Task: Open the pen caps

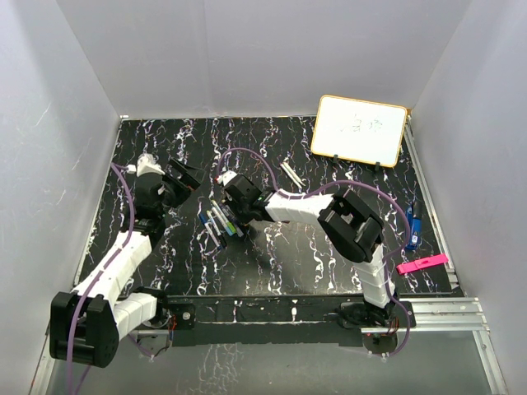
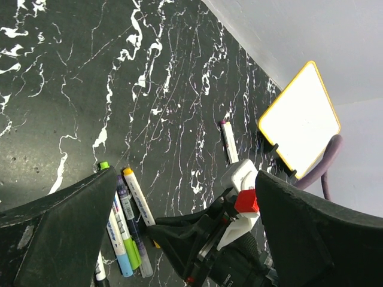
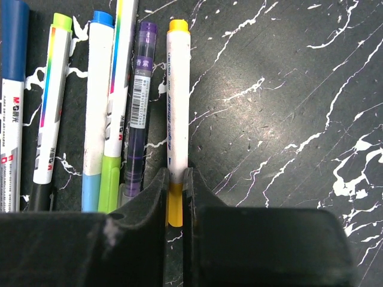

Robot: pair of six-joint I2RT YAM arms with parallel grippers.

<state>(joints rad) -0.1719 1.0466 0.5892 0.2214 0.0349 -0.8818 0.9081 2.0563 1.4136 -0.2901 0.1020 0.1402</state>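
Right gripper point(image 3: 178, 174) clamps the yellow cap point(image 3: 174, 209) of the outermost pen point(image 3: 178, 101); left gripper point(image 2: 185, 175) wide open, empty

The arms point(image 1: 123, 255) are white with black joints point(image 1: 354, 226) (purple cables point(image 2: 328, 160) trail each).

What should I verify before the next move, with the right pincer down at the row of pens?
1. Right pincer closed on the yellow-ended pen: ok.
2. Grip near that pen's yellow end, not mid-barrel: ok.
3. Purple pen outside the grip: ok, but close beside it.
4. Left pincer open: ok.
5. Left pincer at a cap: not ok, it is apart from the pens and holds nothing.
6. Gripped pen lifted off the table: not yet.
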